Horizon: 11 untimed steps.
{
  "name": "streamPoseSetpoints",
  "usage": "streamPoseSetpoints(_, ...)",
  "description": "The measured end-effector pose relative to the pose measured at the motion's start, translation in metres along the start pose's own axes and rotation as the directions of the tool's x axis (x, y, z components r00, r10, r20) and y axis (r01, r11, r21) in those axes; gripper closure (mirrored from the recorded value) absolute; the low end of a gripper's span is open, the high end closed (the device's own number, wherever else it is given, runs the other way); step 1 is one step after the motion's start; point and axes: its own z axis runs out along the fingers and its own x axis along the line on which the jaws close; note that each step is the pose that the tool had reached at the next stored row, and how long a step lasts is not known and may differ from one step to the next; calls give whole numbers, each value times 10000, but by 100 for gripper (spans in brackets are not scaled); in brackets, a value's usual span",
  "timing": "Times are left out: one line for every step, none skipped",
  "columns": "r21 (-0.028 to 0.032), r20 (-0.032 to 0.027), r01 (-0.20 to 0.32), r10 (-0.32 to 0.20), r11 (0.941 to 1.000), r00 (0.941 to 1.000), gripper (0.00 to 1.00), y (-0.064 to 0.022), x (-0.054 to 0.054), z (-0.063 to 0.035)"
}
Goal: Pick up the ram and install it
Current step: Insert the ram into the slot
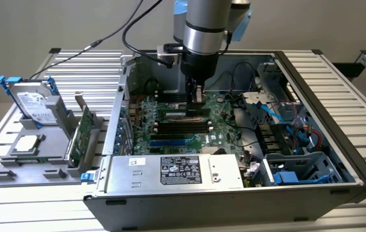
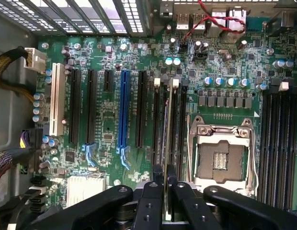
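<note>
Hand [image 2: 165, 181] down inside the open computer case [image 1: 312, 72], low over the motherboard [image 2: 110, 57]. Fingers [image 2: 149, 201] drawn in close, clamped on the ram [image 2: 168, 129], one either side of its thin top edge. Ram held upright on edge, running along the bank of black memory slots [image 2: 158, 120] just beside the CPU socket [image 2: 220, 153], in line with one slot. Cannot tell whether it is seated or just above. Second bank of black slots [image 2: 278, 139] on the socket's far side. In the exterior view the hand [image 1: 197, 98] sits mid-board, behind the power supply [image 1: 176, 171]. Off to the exterior view's left, on the tabletop [image 1: 80, 63], a grey holder [image 1: 24, 166] carries a hard drive [image 1: 31, 104] and a green expansion card [image 1: 82, 133], well apart from the hand.
</note>
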Motion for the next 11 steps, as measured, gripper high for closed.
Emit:
streamPoseSetpoints(-2,2,-21,21,10000,10000,86,-1,-1,16)
streamPoseSetpoints(-3,4,-38,38,10000,10000,86,-3,-3,32)
streamPoseSetpoints(-4,7,-54,54,10000,10000,86,-4,-4,47)
streamPoseSetpoints(-5,12,-72,72,10000,10000,86,-4,-5,56)
streamPoseSetpoints(-7,15,-89,89,10000,10000,86,-4,-5,61)
streamPoseSetpoints(-8,16,-104,104,9999,9999,86,-5,-5,68)
streamPoseSetpoints(-9,17,-118,118,9999,9999,86,-6,-6,75)
streamPoseSetpoints(-10,17,-133,133,9999,9999,86,-6,-6,85)
streamPoseSetpoints(-11,21,-142,142,9999,9999,86,-8,-7,100)
streamPoseSetpoints(-11,25,-148,148,9999,9999,86,-10,-9,118)
streamPoseSetpoints(-11,26,-154,154,9999,9999,86,-11,-10,138)
